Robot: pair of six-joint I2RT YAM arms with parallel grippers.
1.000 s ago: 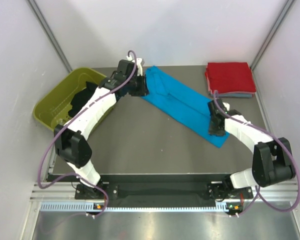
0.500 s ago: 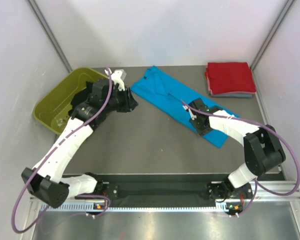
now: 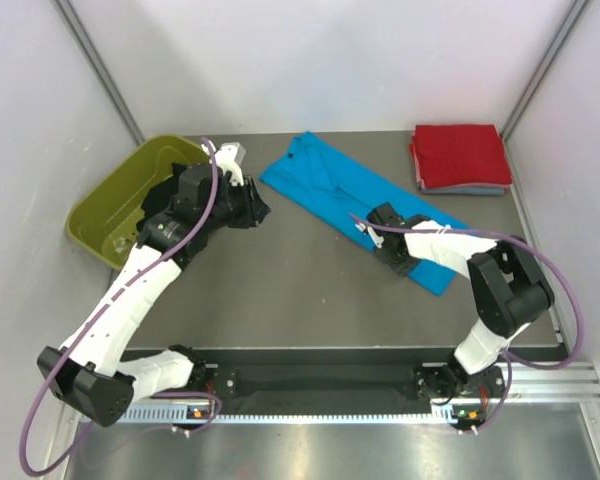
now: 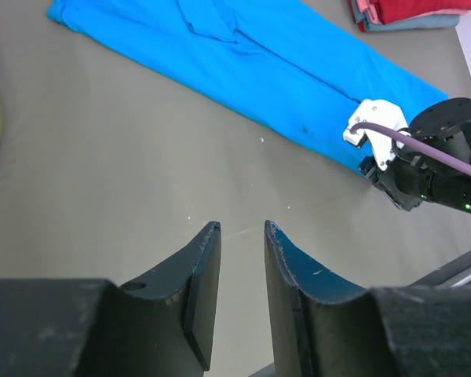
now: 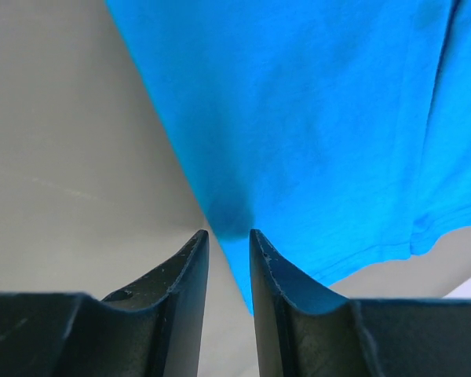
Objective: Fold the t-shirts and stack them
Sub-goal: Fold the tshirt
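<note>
The turquoise t-shirt lies across the middle of the surface as a long narrow strip, folded lengthwise, running slantwise from the far left toward the near right; it is flat, with the collar end farthest from the arms. Against the far right corner sits the finished pile, well apart from the strip: a red t-shirt folded square on top of a grey-blue t-shirt. The olive-green tub stands at the left edge with something black in it, probably the black t-shirt.

The right gripper is down at the strip's near long edge, close to its near right end; its jaws are a little apart and the cloth's edge sits right at the tips, but I see no pinch on it. The left gripper hangs over bare surface between the tub and the collar end, partly open and empty.

To my eye the lengthwise fold is done and the crosswise folds are not yet begun. The next move calls for each gripper to take a corner of one short end, lift it clear and carry it over toward the other end. The ends need squaring, or the packet will come out crooked for the pile.
</note>
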